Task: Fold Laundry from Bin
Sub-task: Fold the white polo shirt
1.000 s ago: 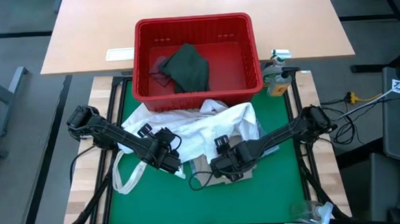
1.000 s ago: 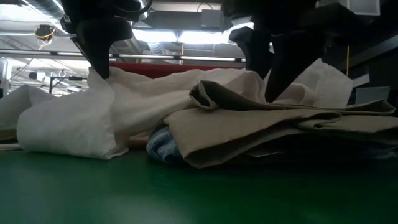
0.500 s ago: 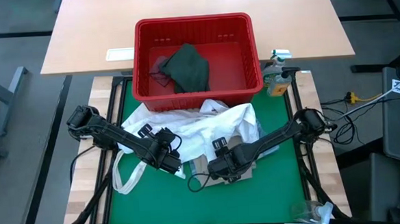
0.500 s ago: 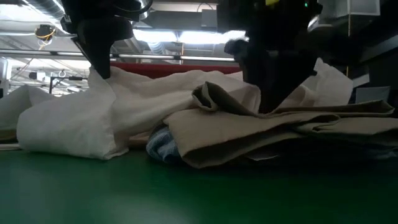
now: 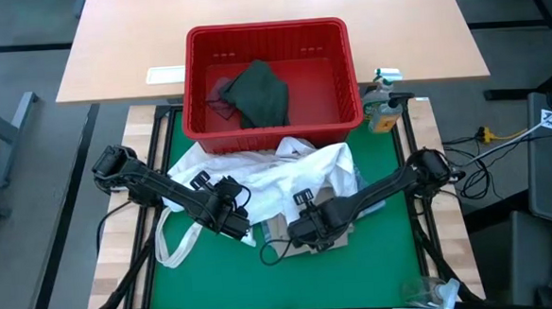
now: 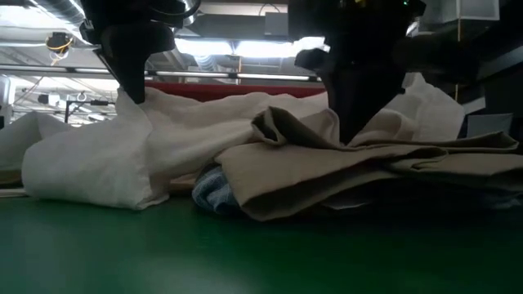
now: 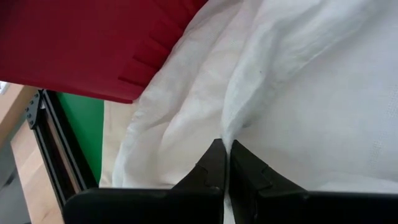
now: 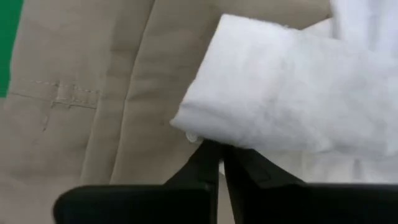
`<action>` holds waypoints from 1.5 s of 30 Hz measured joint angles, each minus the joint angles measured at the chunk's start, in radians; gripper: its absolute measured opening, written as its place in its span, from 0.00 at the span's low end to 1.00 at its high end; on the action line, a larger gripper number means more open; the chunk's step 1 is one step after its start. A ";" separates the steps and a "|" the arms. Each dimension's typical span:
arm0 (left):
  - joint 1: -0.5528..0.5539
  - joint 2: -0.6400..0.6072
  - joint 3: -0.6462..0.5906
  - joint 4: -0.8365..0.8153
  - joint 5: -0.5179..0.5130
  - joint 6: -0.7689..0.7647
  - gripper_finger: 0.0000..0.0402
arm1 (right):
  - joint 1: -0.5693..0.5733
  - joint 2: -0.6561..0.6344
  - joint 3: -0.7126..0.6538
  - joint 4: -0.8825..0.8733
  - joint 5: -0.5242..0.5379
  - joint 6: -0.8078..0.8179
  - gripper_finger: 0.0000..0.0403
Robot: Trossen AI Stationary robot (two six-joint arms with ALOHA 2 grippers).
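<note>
The left tool (image 5: 234,216) sits at the left side of the laundry pile on the green surface (image 5: 358,273). Its fingers (image 7: 214,165) are clenched on a fold of the large white shirt (image 5: 258,179), which rises in a pinched ridge directly ahead of them in the left wrist view. The long white straps (image 5: 178,240) trail off the pile toward the front left of the surface, just beside this tool.

The white shirt spreads across the middle of the pile, its far edge lying against the near wall of the red bin (image 5: 273,126). The bin stands behind the pile, and a dark green-grey top (image 5: 258,91) lies inside it on the floor of the bin.

The tan shirt (image 6: 327,167) lies at the front right of the pile, partly beneath the white shirt. In the low view a blue-striped cloth (image 6: 214,192) shows under the tan shirt's near edge.

The right tool (image 5: 310,230) is down on the tan shirt at the right of the pile. Its fingers (image 8: 211,163) are brought together at the edge of a rolled white cuff (image 8: 273,99); whether cloth is pinched between them cannot be told.

A bottle (image 5: 382,106) stands at the right of the bin.
</note>
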 joint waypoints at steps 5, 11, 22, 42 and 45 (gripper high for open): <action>0.000 0.000 0.000 0.000 0.000 0.000 0.03 | 0.000 -0.070 0.000 0.000 -0.001 0.000 0.01; 0.007 0.000 0.000 0.000 -0.007 0.000 0.15 | 0.000 -0.182 0.000 0.000 0.042 0.010 0.01; 0.060 0.000 0.071 -0.002 -0.026 0.181 0.33 | -0.010 -0.395 0.000 0.004 0.360 0.001 0.01; -0.108 0.000 0.158 0.326 0.293 -0.222 0.33 | -0.157 -0.511 0.000 0.059 0.357 -0.002 0.00; -0.142 0.000 0.095 0.448 0.294 -0.308 0.33 | -0.157 -0.511 0.000 0.052 0.348 -0.012 0.00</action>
